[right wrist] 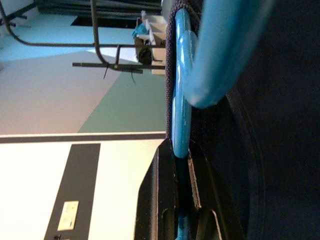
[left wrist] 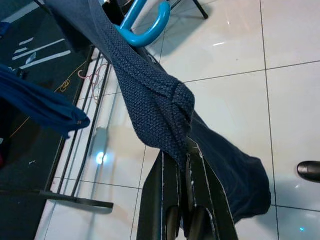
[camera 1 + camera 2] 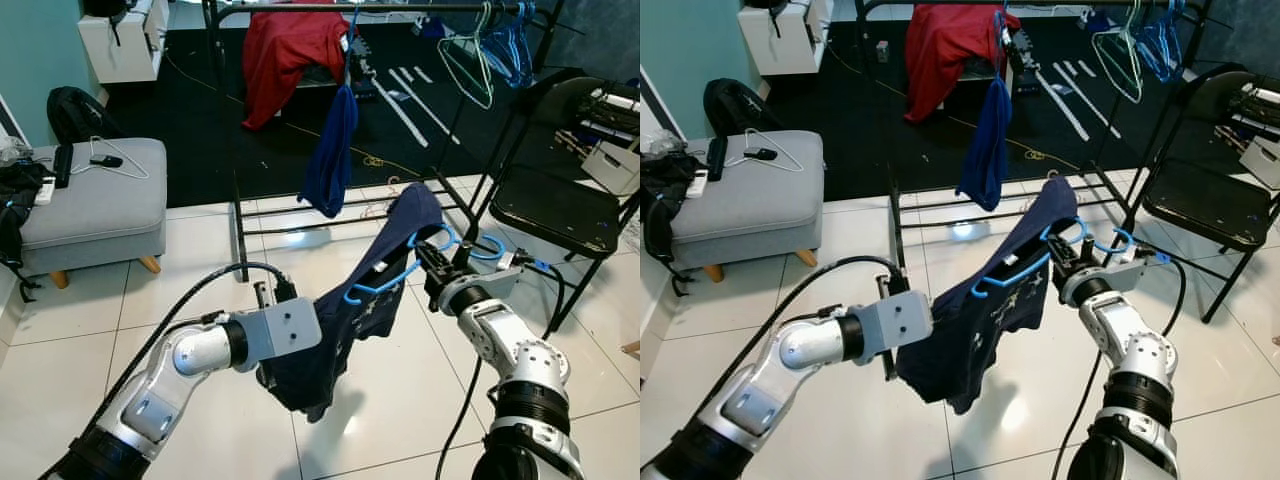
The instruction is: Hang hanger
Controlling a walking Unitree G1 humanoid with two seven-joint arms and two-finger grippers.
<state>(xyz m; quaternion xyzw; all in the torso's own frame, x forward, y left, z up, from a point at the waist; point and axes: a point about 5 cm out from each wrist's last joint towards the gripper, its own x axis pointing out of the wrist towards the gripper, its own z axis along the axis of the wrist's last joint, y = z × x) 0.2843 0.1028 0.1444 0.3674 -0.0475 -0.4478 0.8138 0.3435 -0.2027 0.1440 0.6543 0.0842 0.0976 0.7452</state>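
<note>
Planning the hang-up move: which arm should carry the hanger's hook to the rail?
Right. The right gripper is shut on the blue hanger near its hook, on the side toward the clothes rail. The left gripper only pinches the navy garment lower down.

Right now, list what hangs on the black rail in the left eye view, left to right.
Dark blue cloth → pale green wire hanger → blue plastic hangers.
</note>
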